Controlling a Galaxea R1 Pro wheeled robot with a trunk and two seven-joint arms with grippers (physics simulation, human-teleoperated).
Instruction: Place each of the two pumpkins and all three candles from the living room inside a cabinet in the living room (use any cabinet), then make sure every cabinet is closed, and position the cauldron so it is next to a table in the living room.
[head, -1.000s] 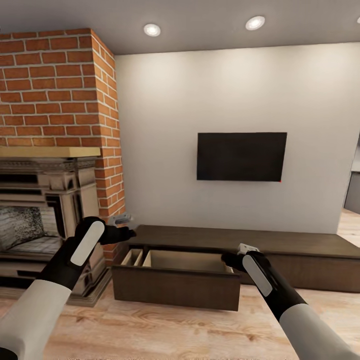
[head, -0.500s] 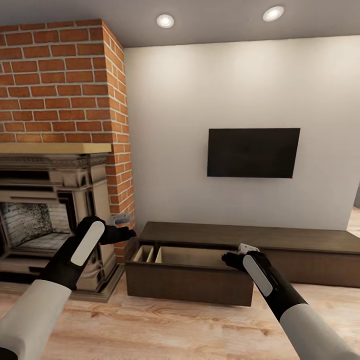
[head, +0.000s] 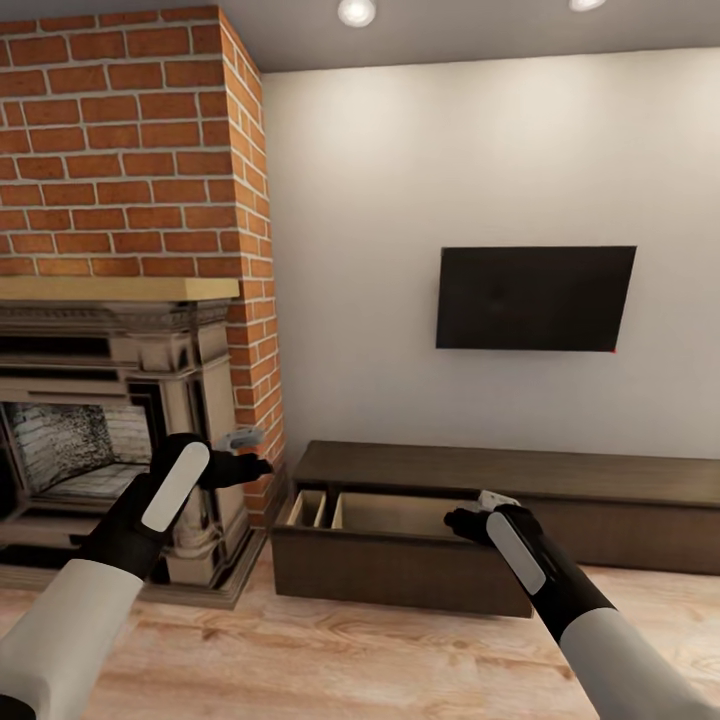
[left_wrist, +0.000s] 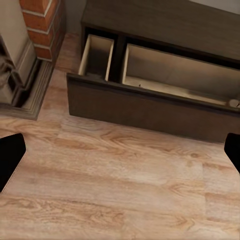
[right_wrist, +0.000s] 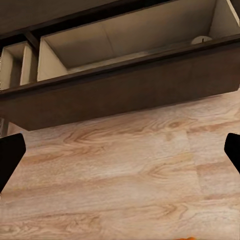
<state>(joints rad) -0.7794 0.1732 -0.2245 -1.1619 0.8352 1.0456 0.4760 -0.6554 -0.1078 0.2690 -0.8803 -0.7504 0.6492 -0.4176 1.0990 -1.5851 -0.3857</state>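
Note:
The long dark-brown cabinet (head: 520, 475) runs along the white wall, its left drawer (head: 400, 575) pulled out over the floor. The drawer (left_wrist: 150, 107) has a narrow and a wide pale compartment. A small pale round thing (right_wrist: 201, 39) lies in a corner of the wide one, too small to identify. My left gripper (head: 262, 465) hangs open in front of the fireplace, left of the drawer. My right gripper (head: 452, 519) is open above the drawer's front right part. Both hold nothing. The cauldron and table are out of view; an orange edge, likely a pumpkin, shows at the bottom of my right wrist view.
A brick chimney with a stone fireplace (head: 110, 420) stands left of the cabinet, its hearth step (left_wrist: 27, 95) close to the drawer's corner. A black TV (head: 535, 298) hangs on the wall. Wood floor (head: 330, 650) lies between me and the drawer.
The whole picture has shifted right and up, so the camera has moved. Both arms keep the same pose in the picture. The drawer stays open.

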